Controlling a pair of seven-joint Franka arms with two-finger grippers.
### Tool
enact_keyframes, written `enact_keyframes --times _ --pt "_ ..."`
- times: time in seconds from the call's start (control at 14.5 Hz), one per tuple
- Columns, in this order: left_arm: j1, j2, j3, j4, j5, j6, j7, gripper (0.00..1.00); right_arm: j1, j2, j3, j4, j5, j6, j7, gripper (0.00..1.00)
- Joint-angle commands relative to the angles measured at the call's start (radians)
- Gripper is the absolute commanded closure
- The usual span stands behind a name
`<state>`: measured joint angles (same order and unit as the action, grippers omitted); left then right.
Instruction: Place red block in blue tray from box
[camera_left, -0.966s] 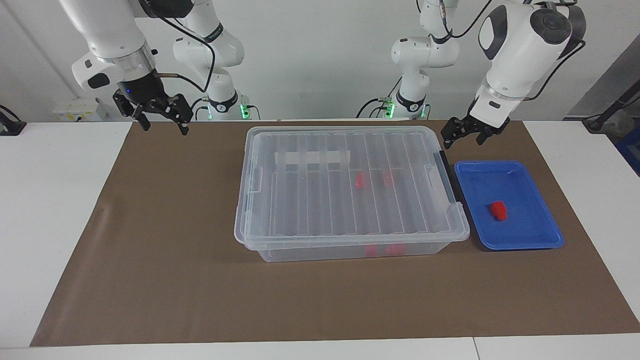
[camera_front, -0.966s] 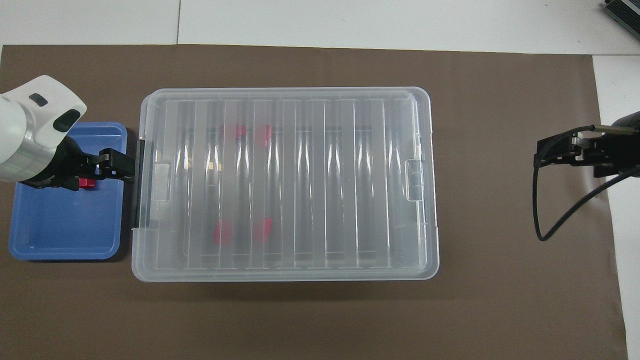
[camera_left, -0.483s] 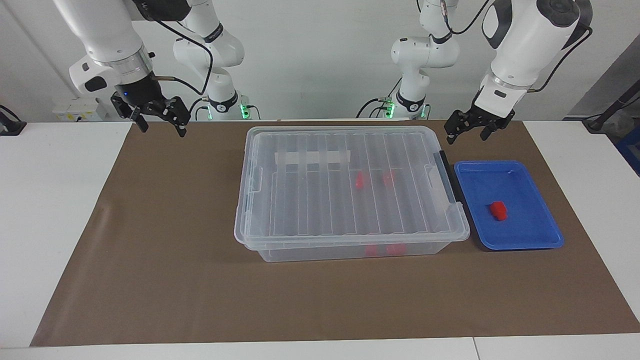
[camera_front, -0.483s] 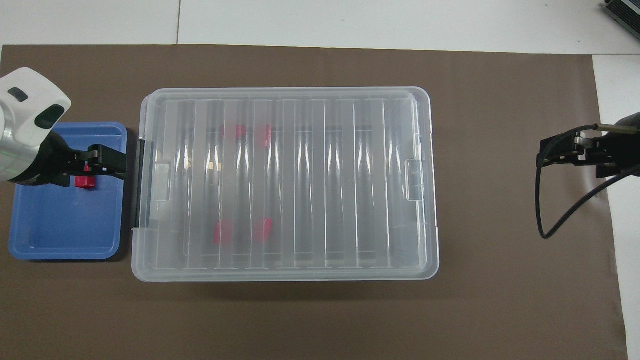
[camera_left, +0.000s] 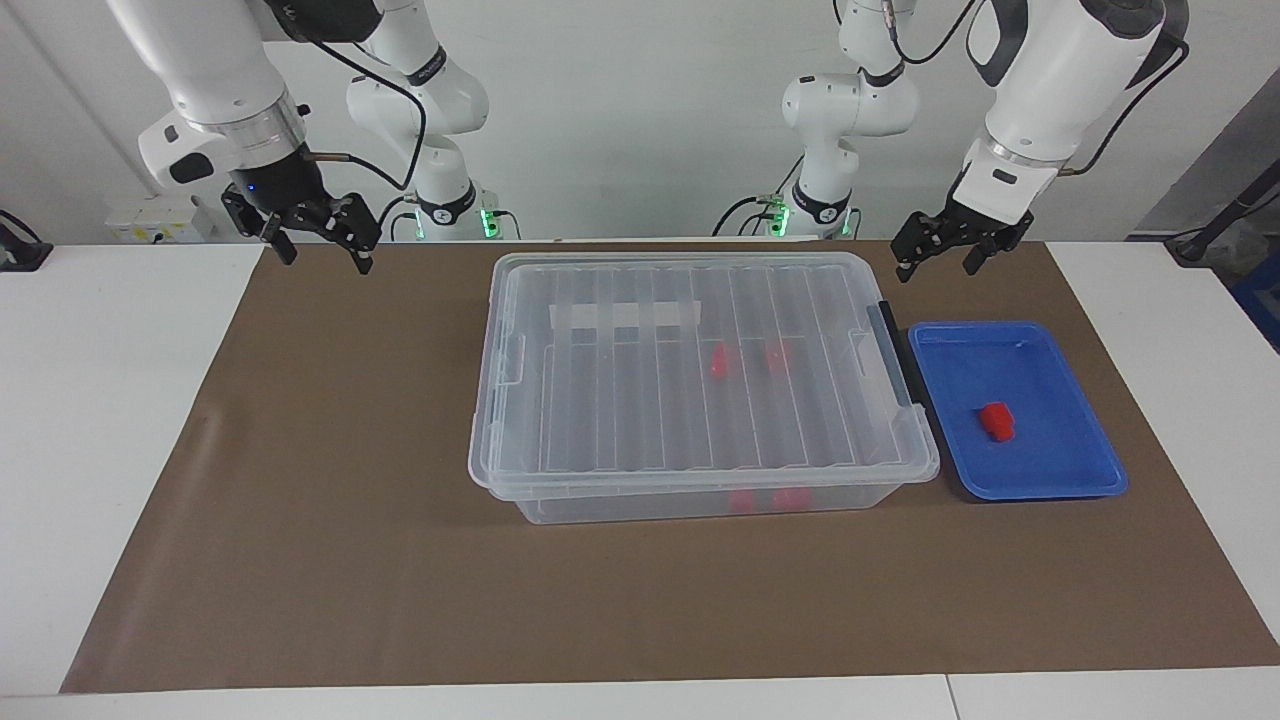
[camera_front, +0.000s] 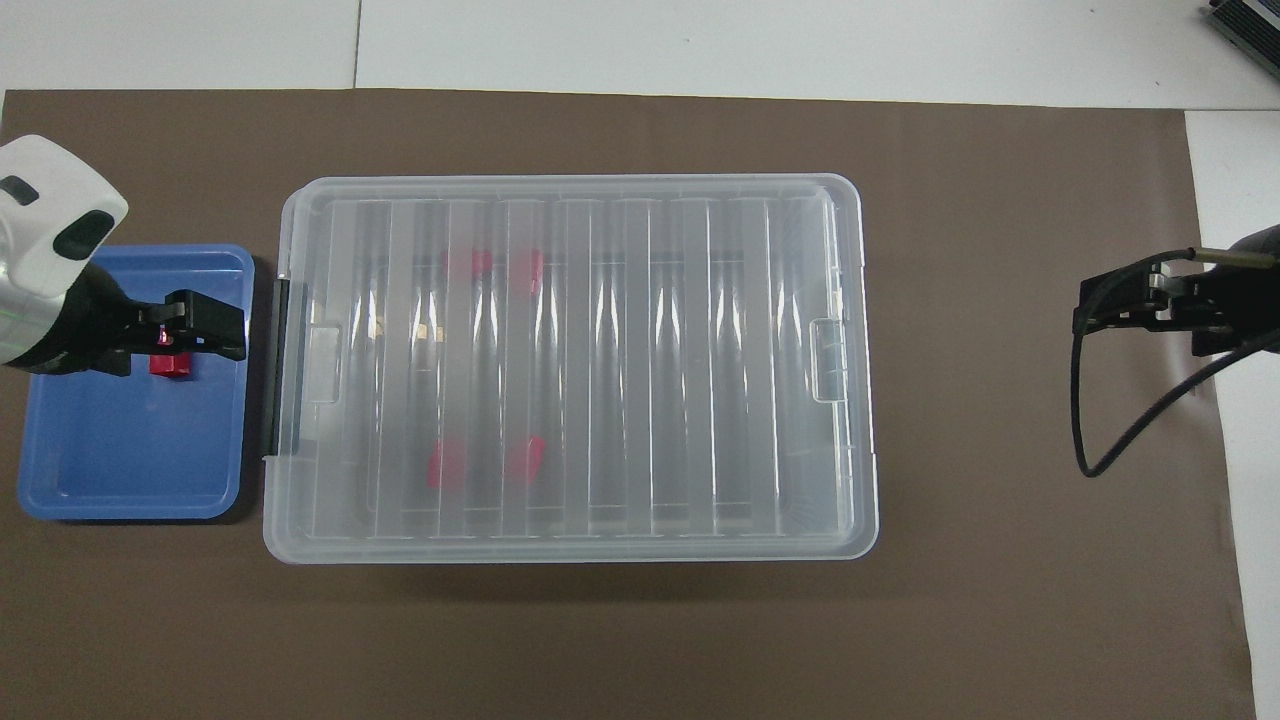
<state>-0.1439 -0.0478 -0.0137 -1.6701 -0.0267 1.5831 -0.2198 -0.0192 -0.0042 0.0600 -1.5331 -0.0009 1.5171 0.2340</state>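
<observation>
The box (camera_left: 600, 400), a clear bin with its ribbed lid shut, stands mid-table and also shows in the overhead view (camera_front: 620, 370). Several red blocks lie inside it, one under the lid (camera_left: 718, 364) and also from above (camera_front: 445, 465). Another red block (camera_left: 996, 421) lies in the blue tray (camera_left: 1040, 488), beside the box toward the left arm's end. That block (camera_front: 170, 366) and the tray (camera_front: 130, 480) also show in the overhead view. My left gripper (camera_left: 935, 258) (camera_front: 195, 325) is open and empty, raised over the tray's robot-side edge. My right gripper (camera_left: 328, 255) (camera_front: 1110, 310) is open and empty, and waits raised over the mat's side edge.
A brown mat (camera_left: 350, 560) covers the table under everything. The box's black clip handle (camera_left: 893, 350) faces the tray. A black cable loop (camera_front: 1085, 450) hangs from the right gripper.
My left gripper has risen slightly. The right gripper barely moved. The red blocks have not moved.
</observation>
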Motion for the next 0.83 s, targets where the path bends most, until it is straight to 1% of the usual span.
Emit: enact_keyframes --times 0.0,0.14,0.21,0.28,0.41,0.76 --pt "-0.011 -0.01 0.017 0.0 0.014 -0.017 -0.007 0.0 -0.001 -0.005 -0.003 0.002 -0.005 0.018 0.004 0.0" --pt "0.016 -0.01 0.018 0.0 0.014 -0.017 -0.007 0.0 0.019 -0.008 -0.015 0.001 -0.008 0.008 -0.01 0.0" --pt "0.027 -0.01 0.018 0.0 0.014 -0.017 -0.007 0.0 0.047 -0.01 -0.049 -0.001 -0.008 -0.006 -0.012 0.0" --pt "0.036 -0.012 0.018 0.0 0.014 -0.017 -0.009 0.0 0.051 -0.01 -0.061 -0.001 -0.005 -0.015 -0.012 0.0" --pt "0.052 -0.015 0.018 0.0 0.014 -0.017 -0.009 0.0 0.044 -0.014 -0.062 -0.01 -0.005 -0.017 -0.013 0.0" --pt "0.05 -0.015 0.017 0.0 0.014 -0.017 -0.007 0.0 0.05 -0.011 -0.063 -0.01 -0.005 -0.014 -0.012 0.0"
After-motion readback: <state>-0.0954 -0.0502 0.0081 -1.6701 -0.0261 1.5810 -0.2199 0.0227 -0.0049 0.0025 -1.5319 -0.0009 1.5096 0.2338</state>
